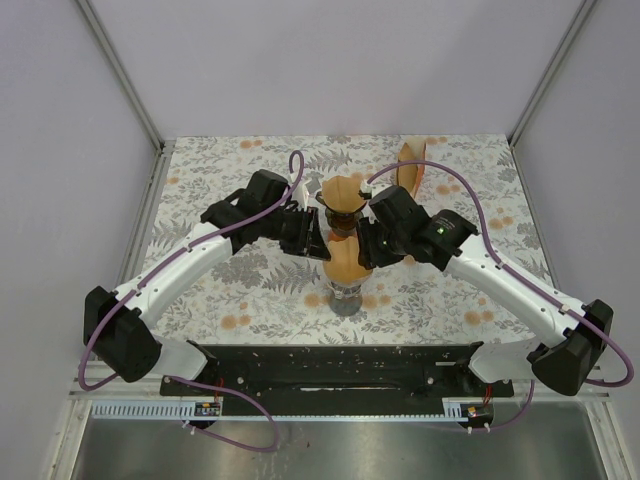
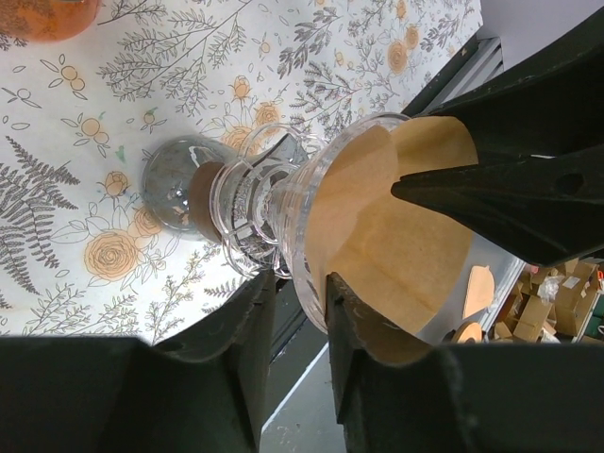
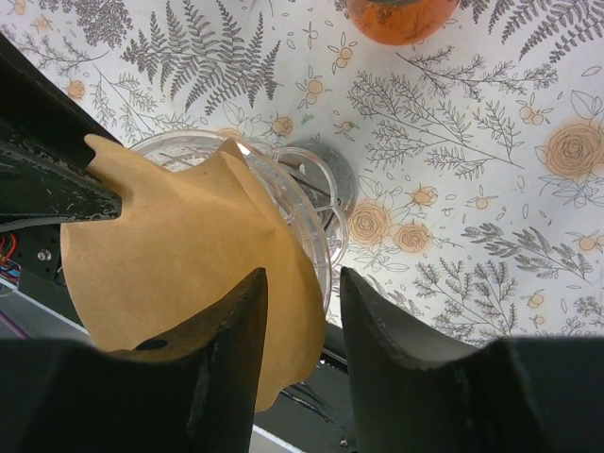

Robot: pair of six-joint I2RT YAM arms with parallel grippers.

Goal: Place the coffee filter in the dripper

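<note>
The clear glass dripper [image 2: 283, 203] sits on a glass carafe [image 1: 347, 300] at the table's middle. The brown paper coffee filter [image 1: 345, 265] lies inside it, one edge sticking out past the rim [image 3: 179, 236]. My left gripper [image 2: 294, 288] straddles the near rim, one finger inside on the paper [image 2: 396, 226] and one outside against the glass, nearly closed on it. My right gripper [image 3: 302, 283] straddles the opposite rim [image 3: 302, 189], one finger on the filter and one outside, with a small gap. In the top view the left gripper [image 1: 318, 240] and right gripper [image 1: 365, 250] flank the dripper.
An orange-brown vessel [image 1: 343, 195] stands just behind the dripper and also shows in the right wrist view [image 3: 401, 17]. A holder with spare brown filters [image 1: 410, 172] is at the back right. The black arm-base rail [image 1: 350, 365] runs along the near edge.
</note>
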